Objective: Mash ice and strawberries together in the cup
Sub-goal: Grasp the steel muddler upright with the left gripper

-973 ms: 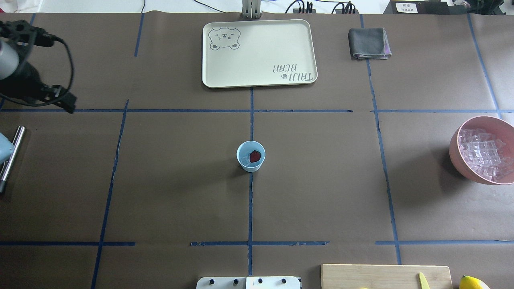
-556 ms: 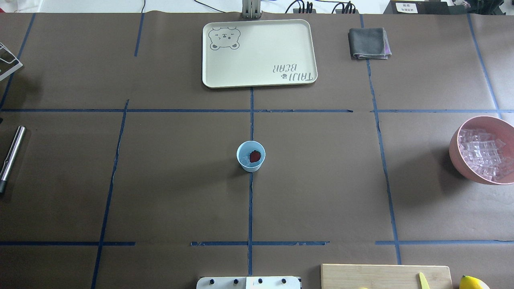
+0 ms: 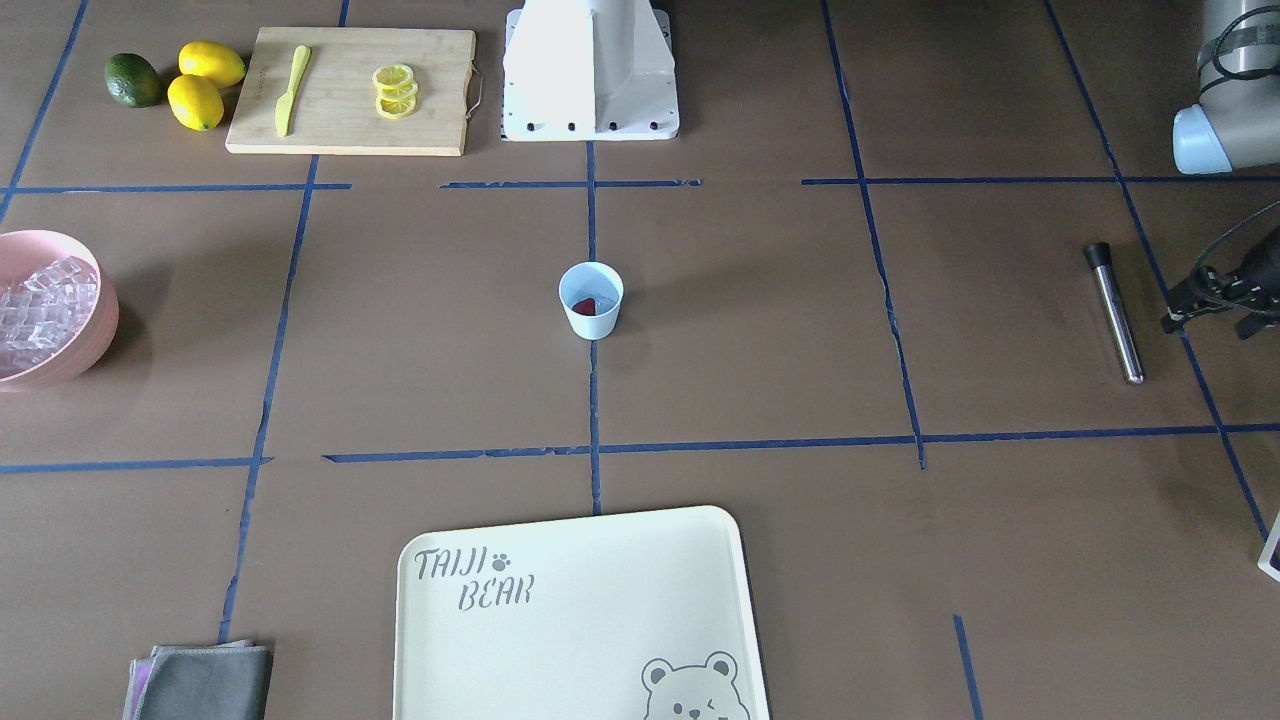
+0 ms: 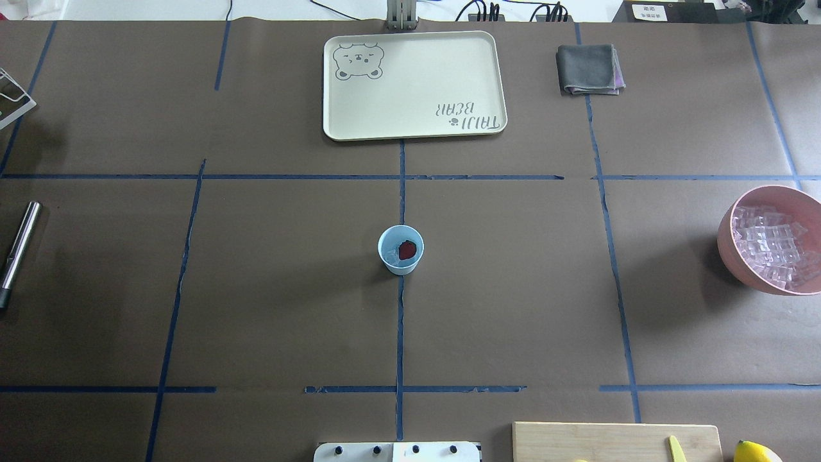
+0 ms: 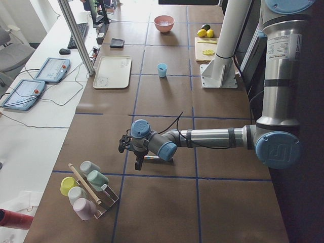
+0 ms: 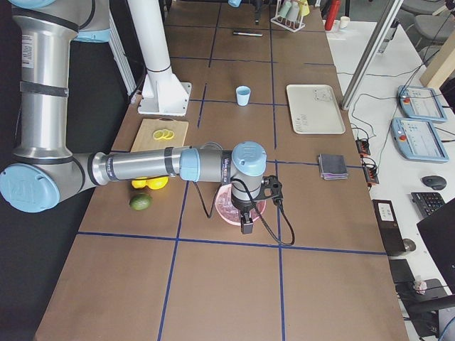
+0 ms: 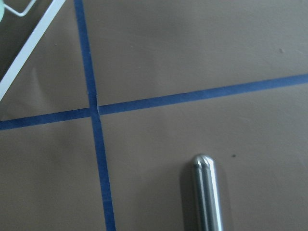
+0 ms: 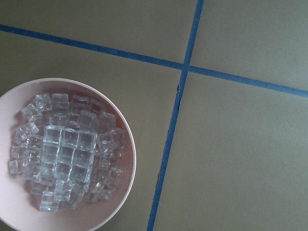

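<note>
Orientation of the steel rod (image 3: pixel 1115 312) is what my next move turns on. It lies flat near the counter's left edge, its long axis running roughly along that edge. The black-capped end points toward the robot-side edge and the rounded steel end toward the far edge. The left gripper (image 5: pixel 137 163) hangs low by that rounded end. My left wrist view shows only the tip at the bottom of the frame and no fingers, but that gripper is open. The rod rests on the counter, not in any grip. The right gripper (image 6: pixel 247 226) hovers above the pink bowl (image 4: pixel 725 237) of loose cubes (image 8: pixel 67 154) at the right edge. It shows only from the side, but it is open too. The cup (image 4: pixel 400 250) stands upright in the middle of the counter, well apart from both arms. The strawberry (image 4: pixel 406 249) sits inside it with what looks like ice (image 4: pixel 390 256) beside it. I judge the left arm is the one to fetch the rod. Its jaws should close across the rod's narrow width, not along its length. Then I'd carry it in from the left edge toward the cup.
</note>
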You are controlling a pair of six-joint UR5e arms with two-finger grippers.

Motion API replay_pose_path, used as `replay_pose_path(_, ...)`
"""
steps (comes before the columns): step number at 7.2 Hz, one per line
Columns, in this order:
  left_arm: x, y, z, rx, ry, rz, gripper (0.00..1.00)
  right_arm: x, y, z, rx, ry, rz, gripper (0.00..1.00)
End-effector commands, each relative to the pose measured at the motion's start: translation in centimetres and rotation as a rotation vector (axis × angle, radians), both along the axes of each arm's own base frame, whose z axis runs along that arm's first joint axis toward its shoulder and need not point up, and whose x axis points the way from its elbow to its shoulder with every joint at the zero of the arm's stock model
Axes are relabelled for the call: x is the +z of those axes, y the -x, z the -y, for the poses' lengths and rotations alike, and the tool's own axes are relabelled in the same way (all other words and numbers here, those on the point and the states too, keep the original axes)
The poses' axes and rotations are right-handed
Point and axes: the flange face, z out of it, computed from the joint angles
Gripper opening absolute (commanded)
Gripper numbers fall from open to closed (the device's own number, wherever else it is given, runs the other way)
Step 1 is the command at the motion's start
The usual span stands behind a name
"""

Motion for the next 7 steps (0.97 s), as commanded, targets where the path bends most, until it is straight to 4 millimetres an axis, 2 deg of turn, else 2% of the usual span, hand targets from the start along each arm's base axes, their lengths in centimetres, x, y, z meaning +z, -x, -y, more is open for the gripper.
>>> replay_pose_path(1, 1.4, -3.6, -1.2, -0.007, 0.028, -0.037, 1.00, 0.0, 0.0, 0.0, 0.000, 0.000, 0.000, 0.99)
replay_pose_path(3, 1.5, -5.6, -1.8, 0.024, 0.027, -0.024, 1.00, 0.1, 0.0, 0.0, 0.000, 0.001, 0.000, 0.99)
replay_pose_path(5, 1.4, -6.4, -1.9, 0.041, 0.023, -0.023, 1.00, 0.2, 0.0, -0.1, 0.000, 0.004, 0.000, 0.99)
replay_pose_path(6, 1.4, -6.9, -2.0, 0.043, 0.014, -0.008, 0.92, 0.2, 0.0, -0.1, 0.000, 0.004, 0.000, 0.99)
replay_pose_path(7, 1.2, -7.0, -1.8, 0.043, 0.008, -0.006, 0.38, 0.2, 0.0, -0.1, -0.001, 0.003, 0.000, 0.99)
